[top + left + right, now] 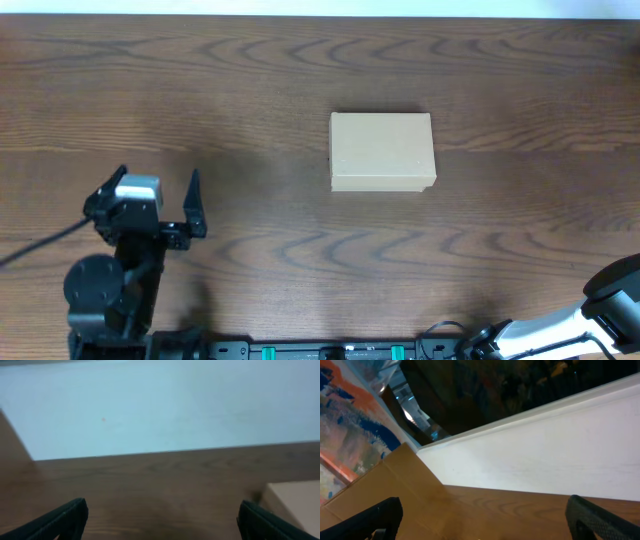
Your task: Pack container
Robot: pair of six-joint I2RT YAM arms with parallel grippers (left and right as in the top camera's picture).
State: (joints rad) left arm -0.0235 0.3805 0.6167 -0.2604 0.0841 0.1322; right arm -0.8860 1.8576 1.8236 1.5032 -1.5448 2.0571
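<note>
The container (382,150) is a small light-tan cardboard box lying shut on the wooden table (300,70), a little right of centre. In the left wrist view only its far left corner (297,502) shows, at the lower right, just past the right finger (260,522). My left gripper (158,173) stands at the table's front left, well apart from the box, open with nothing between its fingers (162,517). My right gripper (485,520) is open and empty over bare wood; the overhead view shows only part of that arm (605,300) at the bottom right corner.
A white wall (545,450) rises behind the table's far edge. In the right wrist view a tan board (385,480) leans at the left, beside a colourful picture (350,425). A black cable (40,243) trails from the left arm.
</note>
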